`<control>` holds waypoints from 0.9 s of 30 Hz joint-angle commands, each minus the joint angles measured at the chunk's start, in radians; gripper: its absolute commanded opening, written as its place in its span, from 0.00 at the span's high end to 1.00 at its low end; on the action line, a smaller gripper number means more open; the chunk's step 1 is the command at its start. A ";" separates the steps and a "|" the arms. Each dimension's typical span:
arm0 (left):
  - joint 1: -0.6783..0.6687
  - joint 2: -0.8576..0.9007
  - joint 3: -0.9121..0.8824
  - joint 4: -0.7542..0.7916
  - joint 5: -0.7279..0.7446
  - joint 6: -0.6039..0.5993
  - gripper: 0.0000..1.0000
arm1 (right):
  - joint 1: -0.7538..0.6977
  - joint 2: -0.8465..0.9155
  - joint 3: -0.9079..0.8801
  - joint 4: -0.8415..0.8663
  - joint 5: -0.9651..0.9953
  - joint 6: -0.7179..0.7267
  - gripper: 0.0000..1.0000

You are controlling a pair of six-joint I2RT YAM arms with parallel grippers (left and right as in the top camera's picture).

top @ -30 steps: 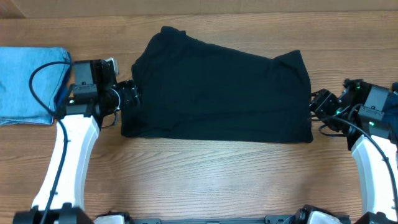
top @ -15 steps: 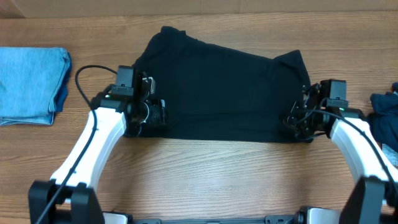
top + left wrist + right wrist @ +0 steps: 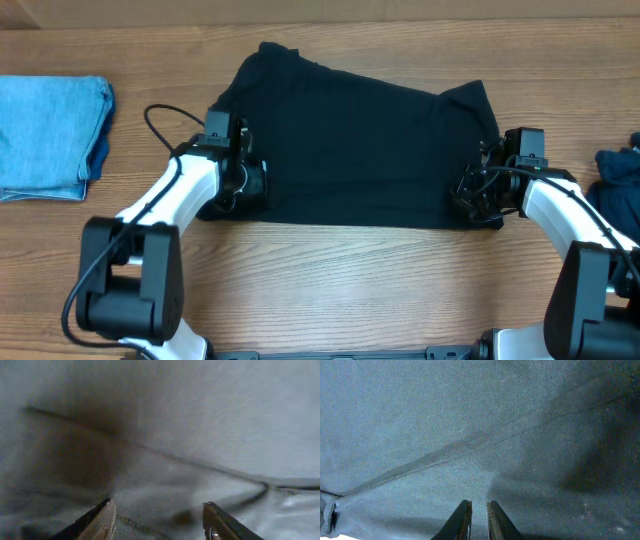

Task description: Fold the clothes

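A black garment lies spread flat across the middle of the wooden table. My left gripper rests on the garment's left edge. In the left wrist view its jaws stand apart, open, with the dark cloth and a seam lying between the fingertips. My right gripper sits on the garment's lower right corner. The right wrist view shows its fingers drawn almost together, pinching a thin ridge of the cloth.
A folded light blue cloth lies at the table's far left. A dark blue bundle shows at the right edge, just behind my right arm.
Both arms have swung inward from beside the garment onto its left and right edges. The right jaws have gone from open to shut on the cloth; the left jaws have narrowed a little.
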 commanded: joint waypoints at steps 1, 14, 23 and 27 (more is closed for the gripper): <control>-0.002 0.039 -0.008 0.000 -0.002 -0.007 0.40 | 0.003 0.010 0.021 0.016 0.037 -0.005 0.84; -0.001 0.042 -0.008 -0.033 -0.003 -0.014 0.41 | 0.003 0.114 0.021 -0.077 0.166 0.079 0.88; -0.001 0.042 -0.008 -0.100 -0.011 -0.023 0.44 | -0.006 0.112 0.021 -0.234 0.367 0.162 0.90; -0.001 0.042 -0.008 -0.157 -0.010 -0.044 0.46 | -0.006 0.112 0.021 -0.276 0.408 0.173 0.91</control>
